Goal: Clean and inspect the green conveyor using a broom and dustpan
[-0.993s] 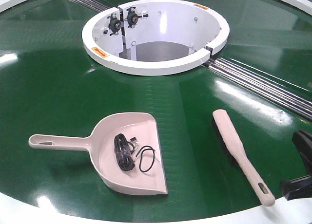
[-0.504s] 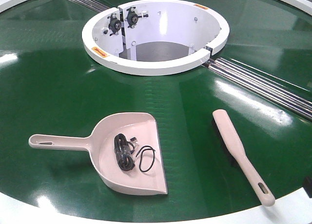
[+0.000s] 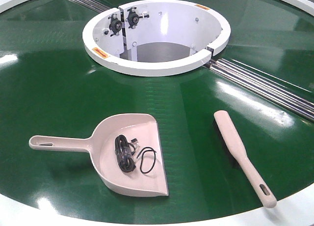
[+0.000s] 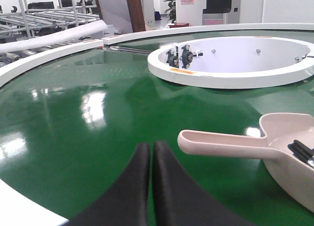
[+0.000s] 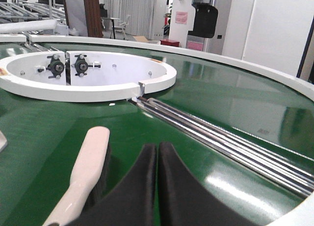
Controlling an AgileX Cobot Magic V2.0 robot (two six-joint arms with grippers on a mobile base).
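The green conveyor (image 3: 59, 83) fills the front view. On it at the lower left lies the beige-pink dustpan (image 3: 120, 174), handle pointing left, with tangled black cords (image 3: 125, 152) inside. The slim beige broom (image 3: 240, 155) lies at the lower right, handle toward the near rim. Neither gripper shows in the front view. In the left wrist view my left gripper (image 4: 151, 150) is shut and empty, just left of the dustpan handle tip (image 4: 189, 140). In the right wrist view my right gripper (image 5: 157, 150) is shut and empty, just right of the broom head (image 5: 91, 155).
The white ring of the central opening (image 3: 157, 69) sits at the back centre, with two black bearing blocks (image 3: 123, 19) on its inner wall. Chrome rollers (image 3: 265, 86) run diagonally from the ring to the right. The white outer rim (image 3: 29, 209) borders the near edge.
A dark part of the right arm at the lower right edge of the front view has withdrawn out of frame. Dustpan and broom have not moved.
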